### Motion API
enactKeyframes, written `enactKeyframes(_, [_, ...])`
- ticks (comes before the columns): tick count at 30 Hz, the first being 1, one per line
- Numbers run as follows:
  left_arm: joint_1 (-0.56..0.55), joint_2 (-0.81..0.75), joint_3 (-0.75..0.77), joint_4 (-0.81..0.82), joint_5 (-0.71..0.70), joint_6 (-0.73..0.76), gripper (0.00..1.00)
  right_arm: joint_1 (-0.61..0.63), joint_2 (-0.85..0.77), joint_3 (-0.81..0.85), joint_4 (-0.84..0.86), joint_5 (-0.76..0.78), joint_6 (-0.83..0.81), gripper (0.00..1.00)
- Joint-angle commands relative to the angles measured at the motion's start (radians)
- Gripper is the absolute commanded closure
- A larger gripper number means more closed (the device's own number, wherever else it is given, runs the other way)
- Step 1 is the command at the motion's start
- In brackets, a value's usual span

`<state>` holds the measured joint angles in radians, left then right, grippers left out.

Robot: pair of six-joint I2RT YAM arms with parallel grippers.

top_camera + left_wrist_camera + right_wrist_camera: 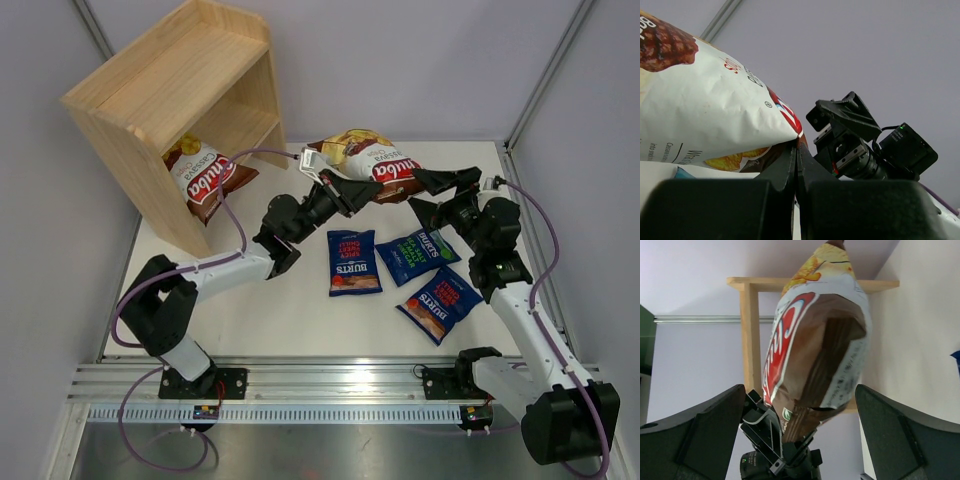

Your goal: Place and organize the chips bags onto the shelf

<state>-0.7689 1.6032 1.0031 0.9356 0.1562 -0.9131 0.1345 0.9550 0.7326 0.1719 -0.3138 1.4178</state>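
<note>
left gripper [797,149] clamped on chuba bag [385,165], right gripper [428,195] wide apart near it; white table [290,310], shelf [170,90] upper left

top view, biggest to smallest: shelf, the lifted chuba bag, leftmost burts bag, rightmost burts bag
1. shelf
2. lifted Chuba bag, though raised nearer the camera
3. leftmost Burts bag and rightmost Burts bag look alike, unranked

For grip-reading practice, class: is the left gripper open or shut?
Shut: the left gripper pinches a corner of the raised Chuba bag, jaws together.
</note>
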Motion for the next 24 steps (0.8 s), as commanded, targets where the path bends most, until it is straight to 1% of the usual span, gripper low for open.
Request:
enactKeyframes(1, [-0.021,-0.065,-0.001,0.132,-0.021,0.057,1.00,-0.004,-0.001,-0.001,0.141,-0.031,0.041,0.01])
enactKeyframes(5, [-0.050,-0.057,0.005,0.150,-0.010,0.077,1.00,-0.004,0.025,0.004,0.137,-0.045,0.073,0.01])
enactKeyframes(11, [-0.098,-0.077,-0.003,0.151,-0.040,0.160,1.00,-0.003,0.028,0.027,0.032,-0.042,0.070,0.00])
enactKeyframes(12, [-0.101,-0.075,-0.001,0.149,-0.024,0.174,1.00,-0.003,0.028,0.030,0.029,-0.048,0.070,0.01])
enactKeyframes(14, [-0.107,-0.075,0.003,0.158,-0.004,0.184,1.00,-0.003,0.051,0.025,0.052,-0.071,0.092,0.01])
enactKeyframes(16, [-0.113,-0.074,-0.001,0.186,0.023,0.200,1.00,-0.003,0.094,0.030,0.119,-0.132,0.135,0.02])
enactKeyframes(18, [-0.122,-0.078,-0.011,0.195,0.031,0.210,1.00,-0.003,0.105,0.031,0.156,-0.149,0.156,0.07])
enactKeyframes(20, [-0.135,-0.086,-0.024,0.203,0.034,0.223,1.00,-0.003,0.091,0.033,0.155,-0.133,0.149,0.13])
enactKeyframes(21, [-0.138,-0.091,-0.027,0.180,0.023,0.230,1.00,-0.001,0.081,0.034,0.137,-0.113,0.136,0.22])
enactKeyframes(23, [-0.141,-0.100,-0.032,0.161,0.020,0.240,1.00,-0.003,0.051,0.036,0.126,-0.100,0.124,0.31])
enactKeyframes(24, [-0.141,-0.107,-0.032,0.123,0.010,0.244,1.00,-0.003,0.044,0.036,0.121,-0.088,0.113,0.38])
